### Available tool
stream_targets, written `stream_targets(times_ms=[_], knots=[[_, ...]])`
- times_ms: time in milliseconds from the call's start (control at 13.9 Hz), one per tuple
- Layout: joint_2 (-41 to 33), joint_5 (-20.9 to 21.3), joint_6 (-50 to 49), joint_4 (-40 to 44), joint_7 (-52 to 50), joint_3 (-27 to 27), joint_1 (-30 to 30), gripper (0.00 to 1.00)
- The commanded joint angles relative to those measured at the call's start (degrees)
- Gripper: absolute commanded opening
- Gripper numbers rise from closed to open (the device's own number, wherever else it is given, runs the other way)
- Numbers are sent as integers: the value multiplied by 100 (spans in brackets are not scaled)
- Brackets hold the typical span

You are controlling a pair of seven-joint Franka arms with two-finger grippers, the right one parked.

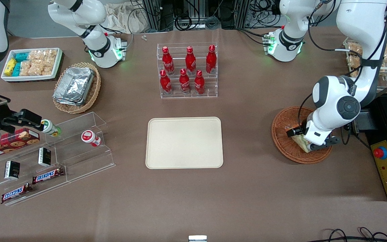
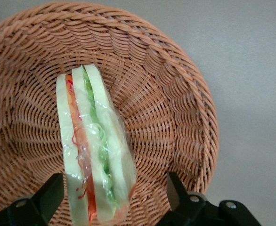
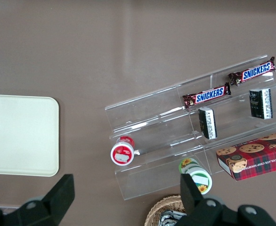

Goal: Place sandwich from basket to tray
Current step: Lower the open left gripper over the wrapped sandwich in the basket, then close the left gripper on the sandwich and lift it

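Sandwich (image 2: 94,150) lies in the basket (image 2: 175,94), a wrapped wedge standing on edge with its bread faces turned toward my two fingers (image 2: 46,195). The gripper (image 1: 309,145) hangs low over the basket with its jaws spread wide, one finger on each side of the wedge and neither visibly touching it, so it holds nothing yet. I judge the sandwich light and soft: the bread will squash under a hard squeeze, and the clear film around it looks slick, so I would close gently across the two bread faces near the thick end. The basket's woven wall rises around the gripper, so the lift should go straight up before any sideways travel. The tray (image 1: 184,142) sits well apart, toward the parked arm's end, with bare tabletop between. A rack of red bottles (image 1: 187,69) stands farther from the front camera than the tray, off the path I expect.
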Motion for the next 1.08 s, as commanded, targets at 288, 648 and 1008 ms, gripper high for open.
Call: stream_targets(times_ms=[288, 648, 1008], knots=[[57, -31, 157, -46, -270, 2, 1, 17], [-259, -31, -929, 426, -287, -42, -34, 0], [-286, -356, -2793, 1920, -252, -411, -96, 0]])
